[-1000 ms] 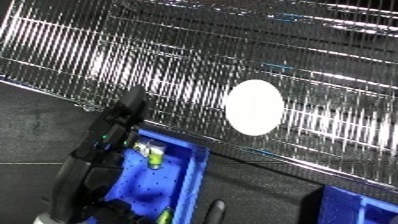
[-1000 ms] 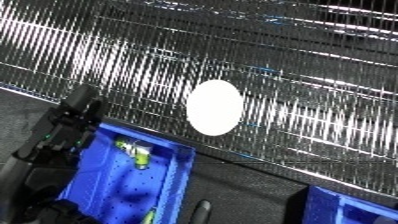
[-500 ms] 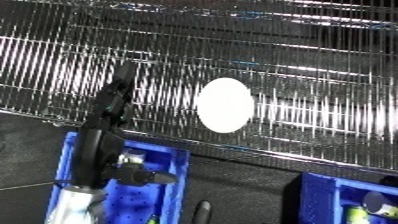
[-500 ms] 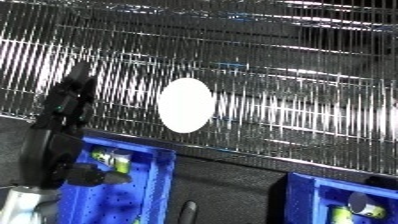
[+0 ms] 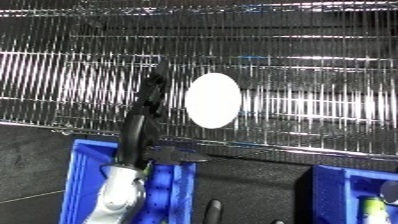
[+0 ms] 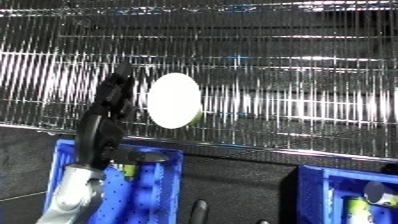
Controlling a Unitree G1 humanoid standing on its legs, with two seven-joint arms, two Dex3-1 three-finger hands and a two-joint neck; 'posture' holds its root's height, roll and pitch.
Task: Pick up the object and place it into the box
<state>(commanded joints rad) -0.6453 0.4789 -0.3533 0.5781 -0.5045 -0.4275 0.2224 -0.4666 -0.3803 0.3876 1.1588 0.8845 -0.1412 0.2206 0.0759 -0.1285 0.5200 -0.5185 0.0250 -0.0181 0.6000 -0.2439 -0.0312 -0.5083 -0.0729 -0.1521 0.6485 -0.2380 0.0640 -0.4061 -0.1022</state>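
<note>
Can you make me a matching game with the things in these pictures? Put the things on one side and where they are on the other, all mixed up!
Things:
1. white oval object
2. left hand
3. left blue bin
4. right blue bin

Places:
A. at the bottom right corner of the view
B. lying in the middle of the wire rack
C. under the robot's forearm, at the bottom left
D. reaching up over the rack, just left of the oval object

Pairs: 1-B, 2-D, 3-C, 4-A

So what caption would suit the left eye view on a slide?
Left robot hand reaches over a wire shelf toward a white oval object, blue bin below.
</note>
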